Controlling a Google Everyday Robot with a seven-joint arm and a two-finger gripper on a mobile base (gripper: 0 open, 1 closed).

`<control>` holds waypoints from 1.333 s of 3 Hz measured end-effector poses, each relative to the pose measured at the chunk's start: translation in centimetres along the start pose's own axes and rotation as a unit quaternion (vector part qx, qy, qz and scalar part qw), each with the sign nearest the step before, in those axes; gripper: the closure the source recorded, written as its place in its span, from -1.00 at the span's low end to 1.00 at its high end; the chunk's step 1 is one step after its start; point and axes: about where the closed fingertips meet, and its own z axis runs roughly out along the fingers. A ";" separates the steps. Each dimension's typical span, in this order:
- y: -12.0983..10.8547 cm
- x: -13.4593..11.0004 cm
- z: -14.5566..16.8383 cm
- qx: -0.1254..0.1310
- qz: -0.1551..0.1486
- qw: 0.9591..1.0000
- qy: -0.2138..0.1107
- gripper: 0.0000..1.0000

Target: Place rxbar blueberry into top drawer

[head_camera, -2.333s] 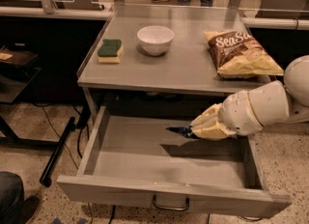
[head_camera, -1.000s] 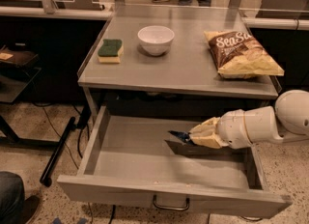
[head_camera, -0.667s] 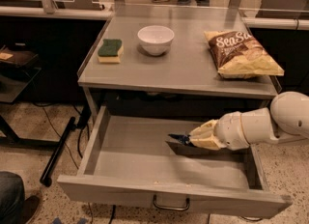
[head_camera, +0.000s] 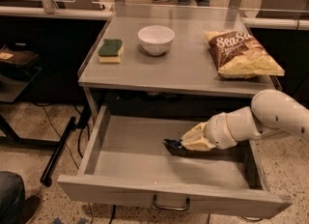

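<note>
The top drawer stands pulled wide open below the grey table, its metal loop handle at the front. My gripper reaches in from the right and sits low over the drawer floor, right of middle. It is shut on the rxbar blueberry, whose dark navy end sticks out to the left of the fingertips, just above the floor. The rest of the bar is hidden inside the gripper.
On the table top lie a green-and-yellow sponge, a white bowl and a brown-and-yellow chip bag. My white arm crosses the drawer's right side. A black stand leans at the left.
My gripper has gone down into the drawer with the bar and shifted slightly left. Over the last second it has kept moving.
</note>
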 end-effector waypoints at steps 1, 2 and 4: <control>0.5 0.0 1.6 -0.028 -0.007 1.000 0.001 1.00; 1.0 0.0 2.5 -0.045 -0.009 0.999 0.000 1.00; 1.0 -0.1 2.5 -0.045 -0.009 0.999 0.000 0.15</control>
